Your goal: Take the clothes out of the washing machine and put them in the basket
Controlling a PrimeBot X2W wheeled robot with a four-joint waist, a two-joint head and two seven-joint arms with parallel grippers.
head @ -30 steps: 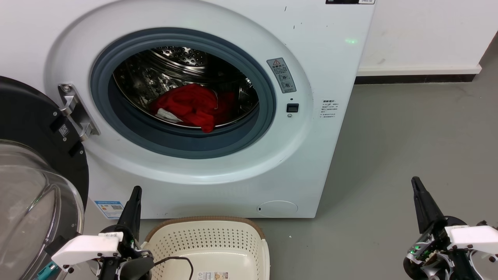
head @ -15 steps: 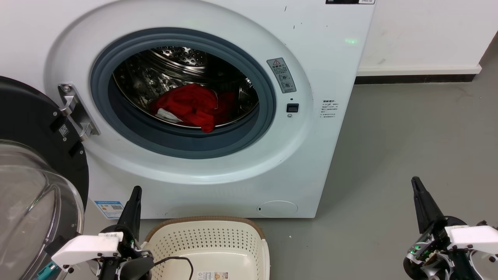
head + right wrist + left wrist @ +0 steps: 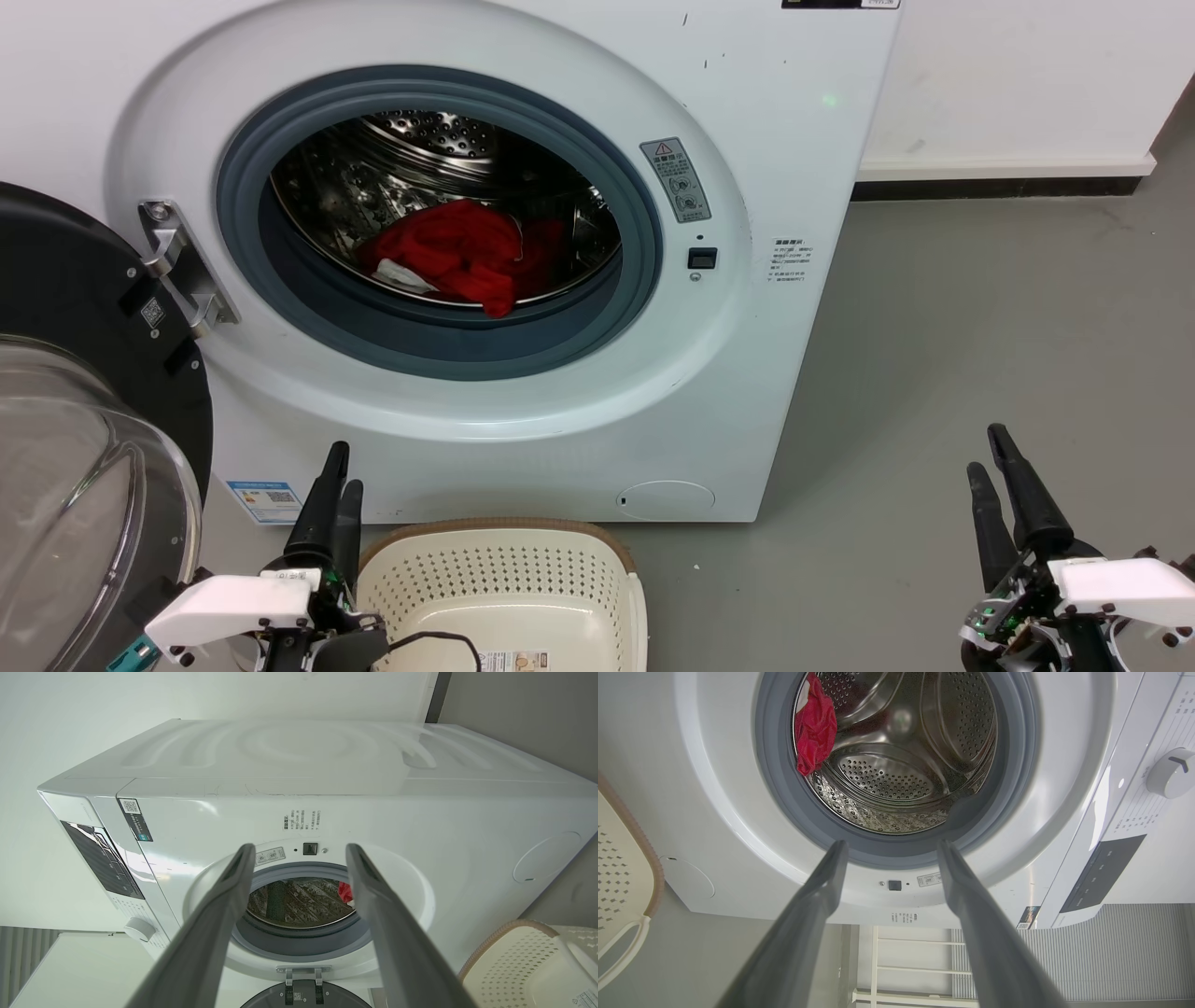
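Red clothes (image 3: 448,252) lie heaped at the front edge of the drum (image 3: 439,138) inside the washing machine (image 3: 766,140), whose glass door (image 3: 65,448) hangs open to the left. The cream basket (image 3: 495,528) sits on the floor (image 3: 980,327) below the porthole (image 3: 644,252). The left gripper (image 3: 344,467) and right gripper (image 3: 986,450) hover low, fingers parted and empty.

washer (image 3: 794,140) front: warning-triangle sticker (image 3: 674,179), txt too small | door (image 3: 56,271): QR label (image 3: 153,312)

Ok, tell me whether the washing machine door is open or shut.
Open: the glass door stands swung aside at left, leaving the red clothes exposed in the steel drum.
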